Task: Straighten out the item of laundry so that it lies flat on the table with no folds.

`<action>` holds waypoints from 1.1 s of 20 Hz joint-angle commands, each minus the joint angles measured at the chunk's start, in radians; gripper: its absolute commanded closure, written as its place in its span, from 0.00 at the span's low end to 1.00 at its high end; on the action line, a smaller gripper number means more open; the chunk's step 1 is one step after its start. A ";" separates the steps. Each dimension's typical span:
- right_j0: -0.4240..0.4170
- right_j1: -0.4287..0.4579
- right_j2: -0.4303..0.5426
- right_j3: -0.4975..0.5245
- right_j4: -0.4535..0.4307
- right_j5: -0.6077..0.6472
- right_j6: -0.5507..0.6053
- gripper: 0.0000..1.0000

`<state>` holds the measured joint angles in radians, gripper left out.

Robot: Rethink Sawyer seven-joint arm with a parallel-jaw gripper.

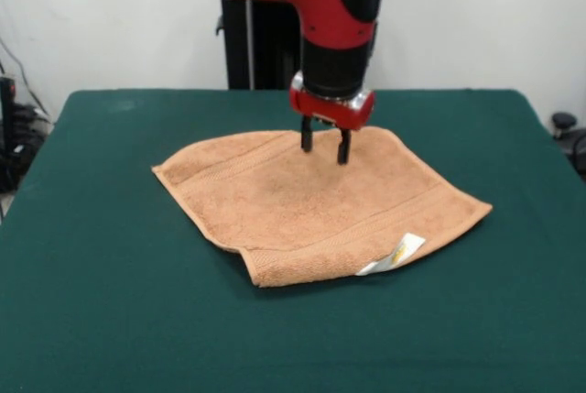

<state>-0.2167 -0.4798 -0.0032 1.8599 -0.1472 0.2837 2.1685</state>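
The claw (325, 144) hangs open and empty over the towel's (311, 205) far edge (folded-under corner here, the label (394, 253) opposite).

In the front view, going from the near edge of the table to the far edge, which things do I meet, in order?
Bare table → white label at the towel's near edge → towel → tool above the towel's far part, fingers apart → bare table again.
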 commanded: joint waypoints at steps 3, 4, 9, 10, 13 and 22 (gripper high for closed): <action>0.051 0.195 0.045 -0.103 0.016 -0.145 0.127 0.00; 0.052 0.206 0.044 -0.106 0.014 -0.155 0.128 0.00; 0.055 0.260 0.038 -0.117 0.009 -0.198 0.133 0.00; 0.055 0.261 0.038 -0.112 0.008 -0.201 0.133 0.00; 0.053 0.237 0.043 -0.061 0.011 -0.201 0.147 0.00; 0.043 0.103 0.050 0.135 0.013 -0.191 0.182 0.00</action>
<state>-0.1976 -0.4648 -0.0223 1.8792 -0.1470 0.1977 2.1685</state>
